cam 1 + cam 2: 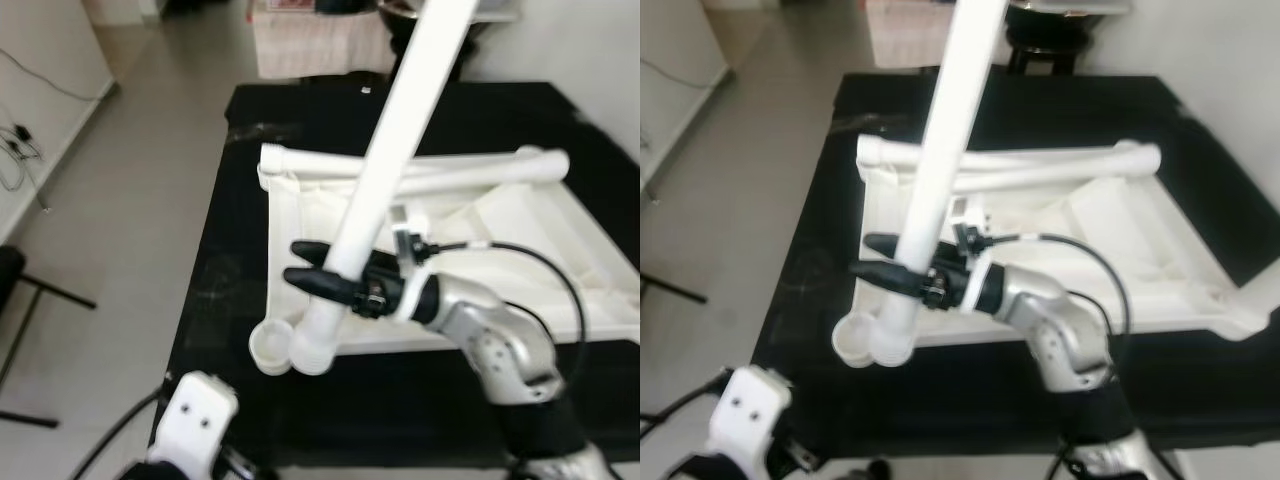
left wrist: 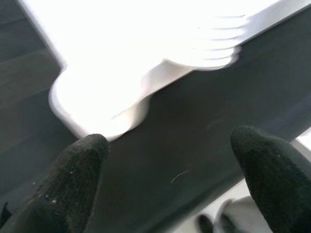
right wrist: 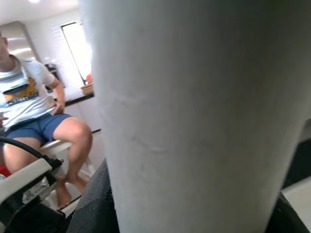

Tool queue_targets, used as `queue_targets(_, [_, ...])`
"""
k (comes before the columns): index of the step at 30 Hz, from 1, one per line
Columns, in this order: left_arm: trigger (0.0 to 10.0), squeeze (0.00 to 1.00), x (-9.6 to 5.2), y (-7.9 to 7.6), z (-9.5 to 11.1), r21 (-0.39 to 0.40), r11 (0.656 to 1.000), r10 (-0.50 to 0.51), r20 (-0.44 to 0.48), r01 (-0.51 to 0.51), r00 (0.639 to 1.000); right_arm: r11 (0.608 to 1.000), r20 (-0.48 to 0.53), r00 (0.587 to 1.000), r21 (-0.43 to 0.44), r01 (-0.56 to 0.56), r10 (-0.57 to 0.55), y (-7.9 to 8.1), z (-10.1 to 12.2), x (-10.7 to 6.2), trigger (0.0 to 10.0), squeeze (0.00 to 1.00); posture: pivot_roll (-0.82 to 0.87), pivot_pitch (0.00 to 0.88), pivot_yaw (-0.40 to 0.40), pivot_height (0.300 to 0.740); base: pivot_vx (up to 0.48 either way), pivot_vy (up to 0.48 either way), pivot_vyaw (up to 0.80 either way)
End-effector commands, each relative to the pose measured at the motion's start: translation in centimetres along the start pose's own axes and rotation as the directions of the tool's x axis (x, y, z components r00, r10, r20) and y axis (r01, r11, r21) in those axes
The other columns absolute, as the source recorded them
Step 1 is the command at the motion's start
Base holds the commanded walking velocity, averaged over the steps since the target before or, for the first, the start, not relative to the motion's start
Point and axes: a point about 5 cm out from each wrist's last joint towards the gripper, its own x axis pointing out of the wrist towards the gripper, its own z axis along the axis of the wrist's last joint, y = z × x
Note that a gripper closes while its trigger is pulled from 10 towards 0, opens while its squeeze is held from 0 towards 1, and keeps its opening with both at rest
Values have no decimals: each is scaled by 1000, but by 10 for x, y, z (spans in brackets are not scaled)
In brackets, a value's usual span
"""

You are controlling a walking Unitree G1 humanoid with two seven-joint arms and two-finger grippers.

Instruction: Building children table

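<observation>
Right pincer (image 1: 325,271): my two black fingers are clamped round the white table leg (image 1: 395,150), low on its length, one finger on each side of the tube.
Table leg: it rises steeply from my grip, tilted up and away toward the far end of the scene; its lower end sits at the near left corner of the upturned tabletop (image 1: 520,235), right by a round white socket (image 1: 268,348).
Right wrist view: the leg's pale tube (image 3: 194,111) stands close before the lens; beyond it a person (image 3: 34,121) in a white shirt and blue shorts sits on a white seat.
Left pincer (image 2: 165,194): my fingers (image 2: 73,179) are spread wide and hold nothing, hovering over the black surface just beside the tabletop's rounded white corner (image 2: 97,107).
Left arm: its white wrist (image 1: 195,415) shows at the near edge, just beside the desk.
Tabletop: white, lying underside up on the black desk (image 1: 230,250), with another white leg (image 1: 470,172) lying across its far side.
Floor: pale tiles (image 1: 120,230) to my left, with a black stand foot (image 1: 40,290) at the edge.
</observation>
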Motion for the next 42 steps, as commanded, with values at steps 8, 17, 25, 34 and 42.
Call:
queue_targets(8, [10000,0,-1,9,-4,9,997,77,-36,-77,996,1000,10,1000,-28,3,-3,8,-4,20,10000,0,46,253,-22,740,0,299,0])
queue_targets(17, [10000,0,0,11,-2,11,996,90,-23,-90,996,999,33,999,-47,9,-8,13,-1,25,10000,0,46,256,-19,740,0,128,0])
queue_targets(25, [10000,0,1,15,-1,27,991,131,-11,-131,991,995,38,999,-96,-19,23,23,6,35,10000,0,46,253,-17,740,0,0,0])
queue_targets(34, [10000,0,0,12,-2,66,987,148,-10,-147,989,984,13,1000,-179,-8,11,27,-3,45,10000,0,52,246,-21,740,0,0,444])
queue_targets(42, [10000,0,-1,5,-6,118,990,80,-24,-76,997,980,-9,1000,-196,-25,24,20,5,37,10000,0,52,241,-20,740,0,0,400])
